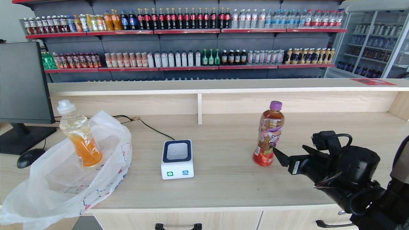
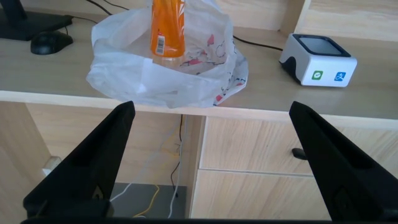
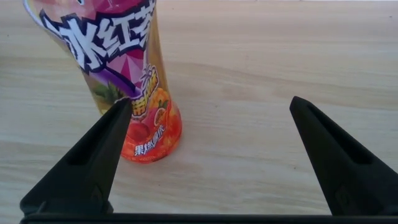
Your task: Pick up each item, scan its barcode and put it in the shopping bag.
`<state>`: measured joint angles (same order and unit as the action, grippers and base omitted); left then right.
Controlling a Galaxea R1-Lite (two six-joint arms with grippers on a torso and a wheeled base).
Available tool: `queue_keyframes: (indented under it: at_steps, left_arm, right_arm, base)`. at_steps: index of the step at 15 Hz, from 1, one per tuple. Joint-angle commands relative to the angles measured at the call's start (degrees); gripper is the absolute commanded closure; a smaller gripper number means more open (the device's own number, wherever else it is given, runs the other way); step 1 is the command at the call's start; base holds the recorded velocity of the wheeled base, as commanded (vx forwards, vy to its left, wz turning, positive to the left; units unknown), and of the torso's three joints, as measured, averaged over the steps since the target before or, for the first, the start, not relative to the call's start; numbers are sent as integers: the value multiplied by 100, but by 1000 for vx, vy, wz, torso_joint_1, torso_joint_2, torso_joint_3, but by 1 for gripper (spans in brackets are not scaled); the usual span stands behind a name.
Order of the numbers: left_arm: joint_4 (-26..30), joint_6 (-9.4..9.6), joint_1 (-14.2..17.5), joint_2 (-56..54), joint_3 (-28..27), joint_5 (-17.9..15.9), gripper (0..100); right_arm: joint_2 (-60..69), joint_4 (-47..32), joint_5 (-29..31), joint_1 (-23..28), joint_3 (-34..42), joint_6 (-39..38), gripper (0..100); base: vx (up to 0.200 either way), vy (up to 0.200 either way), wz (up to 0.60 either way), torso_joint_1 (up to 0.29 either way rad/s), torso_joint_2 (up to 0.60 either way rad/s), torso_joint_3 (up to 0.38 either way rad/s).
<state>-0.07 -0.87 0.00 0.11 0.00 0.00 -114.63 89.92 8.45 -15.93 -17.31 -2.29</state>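
The tea bottle point(image 1: 268, 138) stands upright on the wooden counter point(image 1: 223, 179), to the right of the white box-shaped barcode scanner point(image 1: 177, 158). It is clear plastic with a red-brown drink, a purple cap and a colourful label. The right gripper point(image 3: 211, 102) is just beside it, spread wide and holding nothing. To the left of the scanner, an orange juice bottle point(image 1: 78, 134) stands in the thin white shopping bag point(image 1: 57, 185). The left gripper point(image 2: 211, 106) is also spread wide and holds nothing.

The right arm point(image 1: 345, 172) extends forward, and the right gripper point(image 3: 211, 106) is spread wide. The left gripper point(image 2: 211, 109) is likewise spread wide.
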Motion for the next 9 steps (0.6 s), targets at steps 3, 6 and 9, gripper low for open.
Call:
queue_keyframes:
  at_steps: [3, 6, 9]
  left_arm:
    - [-1, -1, 0, -2, 0, 0, 0]
    - [-1, 7, 0, -2, 0, 0, 0]
    - [-1, -1, 0, -2, 0, 0, 0]
  right_arm:
    - [-95, 8, -1, 169, -79, 1, 0]
    - [-121, 8, -1, 213, -159, 1, 0]
    - [-86, 8, -1, 196, -62, 1, 0]
  base:
    - [0, 0, 0, 0, 0, 0]
    - [0, 0, 0, 0, 0, 0]
    - [0, 0, 0, 0, 0, 0]
